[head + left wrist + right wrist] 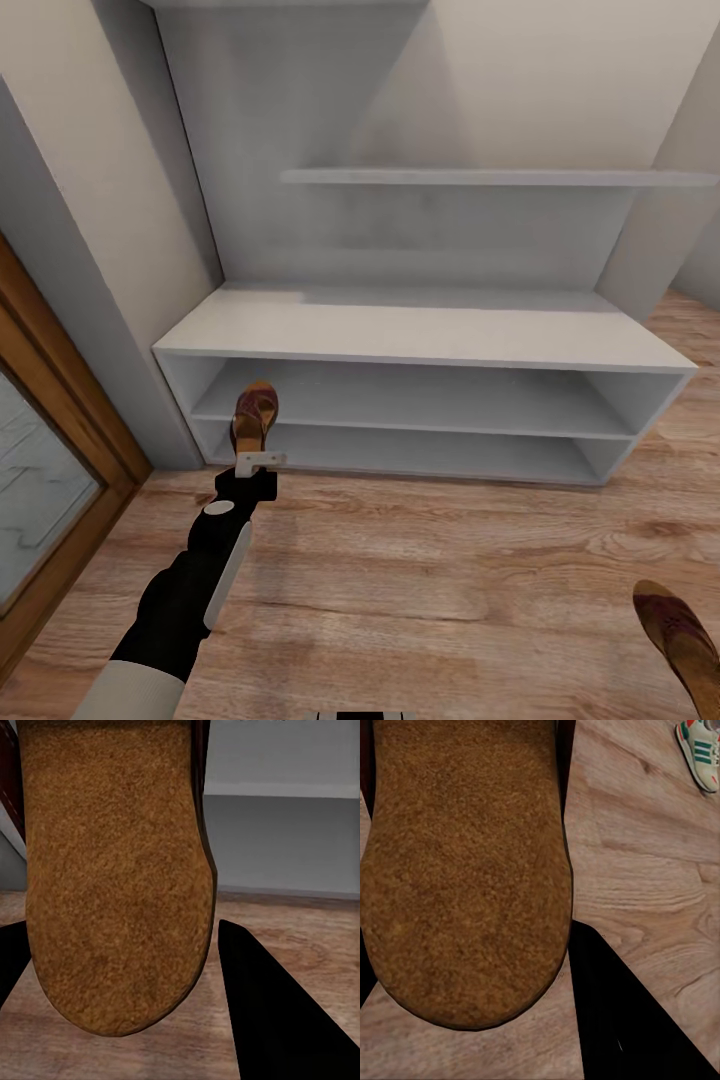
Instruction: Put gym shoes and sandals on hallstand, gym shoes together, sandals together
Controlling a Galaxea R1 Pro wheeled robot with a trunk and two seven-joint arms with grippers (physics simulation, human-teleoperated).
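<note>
We look down on the white hallstand [420, 335], which spans the middle of the head frame, its flat top bare, two open shelf tiers below and a floating shelf [490, 177] on the tall back panel above. Our left arm reaches up from the lower left of the frame, and the left gripper [258, 462] pinches the heel end of one brown sandal [254, 415], holding it toe-forward just in front of the left end of the upper shelf tier. In the left wrist view this sandal's tan footbed [112, 877] sits between the two dark fingers [277, 1012], with the rack's shelves grey behind it and the wood-grain floor [300, 922] below.

The second sandal [682, 630] shows at the lower right edge of the head frame, above the corridor floor [430, 570]. In the right wrist view its footbed [465, 870] lies between the dark fingers [630, 1020] of the right gripper [472, 1020], which is closed on it. In the upper right corner of that view one gym shoe [699, 751], cream with green stripes, lies on the planks, well apart from the sandal.

A wooden door frame [60, 400] with a pale glass panel runs down the left edge of the head frame.
</note>
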